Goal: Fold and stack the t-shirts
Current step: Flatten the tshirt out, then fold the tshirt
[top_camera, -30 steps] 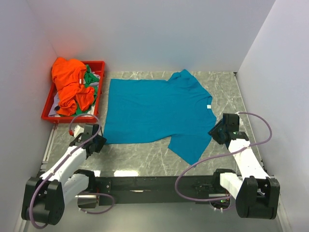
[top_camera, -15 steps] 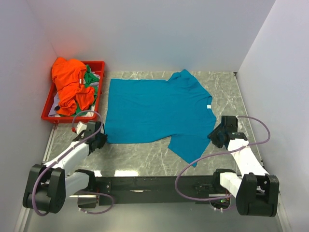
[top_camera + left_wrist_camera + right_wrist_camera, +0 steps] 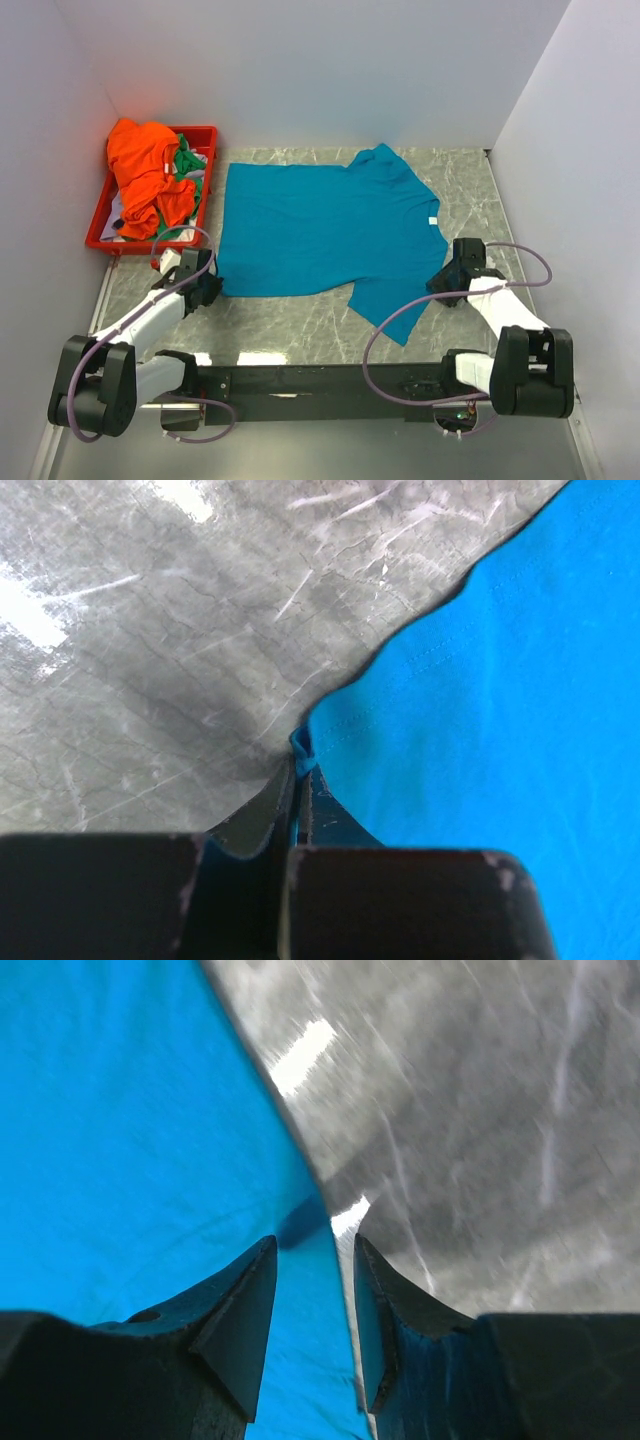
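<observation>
T-shirts, left to right: the orange t-shirt (image 3: pixel 140 175) and green t-shirt (image 3: pixel 188 165) sit bunched in the red tray (image 3: pixel 96 240), and the teal-blue t-shirt (image 3: pixel 320 230) lies flat mid-worktop (image 3: pixel 300 322). My left gripper (image 3: pixel 298 772) is pinched tight on just a tiny nub of its near-left hem corner, so I reckon it could slip out on the lift. My right gripper (image 3: pixel 314 1245) is spread, straddling the shirt's right edge with nothing caught. Closing there might grab only a sliver of cloth and skew the fold.

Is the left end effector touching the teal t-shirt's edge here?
Touching. The left wrist view shows the left end effector shut, a small bunch of hem from the teal t-shirt pinched between its tips.
</observation>
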Available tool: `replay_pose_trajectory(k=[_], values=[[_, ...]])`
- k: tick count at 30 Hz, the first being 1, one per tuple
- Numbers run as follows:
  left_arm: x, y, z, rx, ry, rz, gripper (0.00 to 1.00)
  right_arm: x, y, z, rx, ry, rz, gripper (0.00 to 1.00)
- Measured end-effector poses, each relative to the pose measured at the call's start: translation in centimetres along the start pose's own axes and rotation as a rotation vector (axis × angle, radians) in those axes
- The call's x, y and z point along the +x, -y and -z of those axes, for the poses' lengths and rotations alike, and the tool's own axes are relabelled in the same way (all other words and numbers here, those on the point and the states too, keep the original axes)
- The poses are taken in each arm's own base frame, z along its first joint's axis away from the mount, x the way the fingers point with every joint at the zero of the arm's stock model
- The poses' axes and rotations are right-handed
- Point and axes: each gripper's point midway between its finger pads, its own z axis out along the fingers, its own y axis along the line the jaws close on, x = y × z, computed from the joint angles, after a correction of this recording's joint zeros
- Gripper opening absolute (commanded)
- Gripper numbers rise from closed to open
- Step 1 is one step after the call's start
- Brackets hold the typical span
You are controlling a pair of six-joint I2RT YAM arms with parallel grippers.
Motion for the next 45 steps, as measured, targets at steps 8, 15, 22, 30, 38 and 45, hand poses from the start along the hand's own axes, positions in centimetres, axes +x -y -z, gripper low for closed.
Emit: replay_pose_trajectory(k=[8, 15, 22, 30, 38, 45], values=[[-0.2, -0.2, 0.1, -0.01, 0.004, -0.028, 0.01, -0.6, -1.0, -0.2, -0.029, 0.01, -0.007, 0.43], [-0.3, -0.4, 0.2, -0.022, 0.008, -0.045, 0.01, 0.4, -1.3, 2.7, -0.126, 0.03, -0.024, 0.45], [-0.3, -0.5, 0.2, -0.028, 0.012, -0.046, 0.01, 5.2, -1.7, 4.5, -0.178, -0.064, 0.043, 0.45], [-0.4, -0.5, 0.1, -0.03, 0.015, -0.047, 0.01, 11.0, 0.2, 5.1, -0.123, -0.196, 0.117, 0.45], [-0.5, -0.6, 0.1, -0.036, 0.02, -0.051, 0.01, 12.3, 2.0, 5.7, -0.072, -0.229, 0.135, 0.47], [-0.6, -0.4, -0.1, -0.036, 0.02, -0.052, 0.01, 12.3, 2.9, 5.1, 0.022, -0.235, 0.166, 0.46]])
